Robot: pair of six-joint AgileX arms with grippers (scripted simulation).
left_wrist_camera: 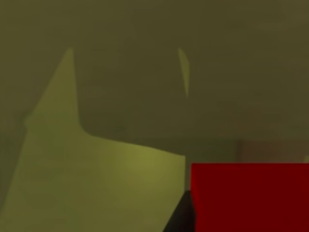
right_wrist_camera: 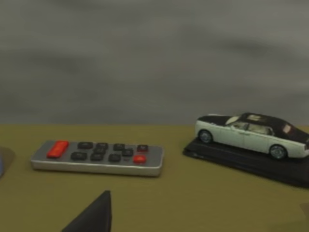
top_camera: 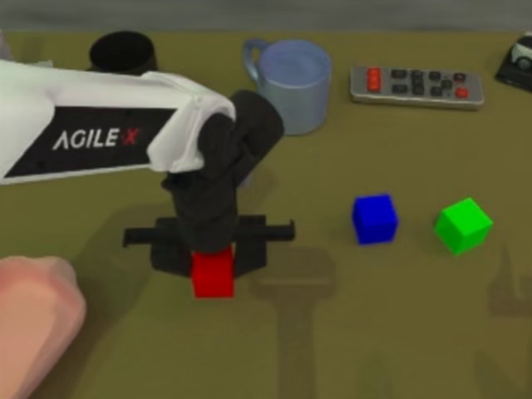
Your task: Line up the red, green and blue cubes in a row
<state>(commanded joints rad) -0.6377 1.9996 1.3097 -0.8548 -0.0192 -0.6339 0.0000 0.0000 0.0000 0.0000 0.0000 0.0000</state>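
Note:
My left gripper (top_camera: 213, 264) is shut on the red cube (top_camera: 213, 276), left of the table's middle. In the left wrist view the red cube (left_wrist_camera: 248, 198) fills the corner, with one dark finger (left_wrist_camera: 181, 217) pressed against its side. I cannot tell whether the cube touches the table. The blue cube (top_camera: 374, 219) sits to the right, and the green cube (top_camera: 463, 224) lies further right, turned slightly. My right arm is out of the top view. Its wrist view shows one fingertip (right_wrist_camera: 96, 212) with nothing beside it.
A blue mug (top_camera: 291, 83) stands at the back centre and a grey remote (top_camera: 416, 86) lies to its right. A toy car (top_camera: 519, 58) is at the back right corner and a black round object (top_camera: 123, 51) at the back left. A pinkish rounded object (top_camera: 33, 320) lies at the front left.

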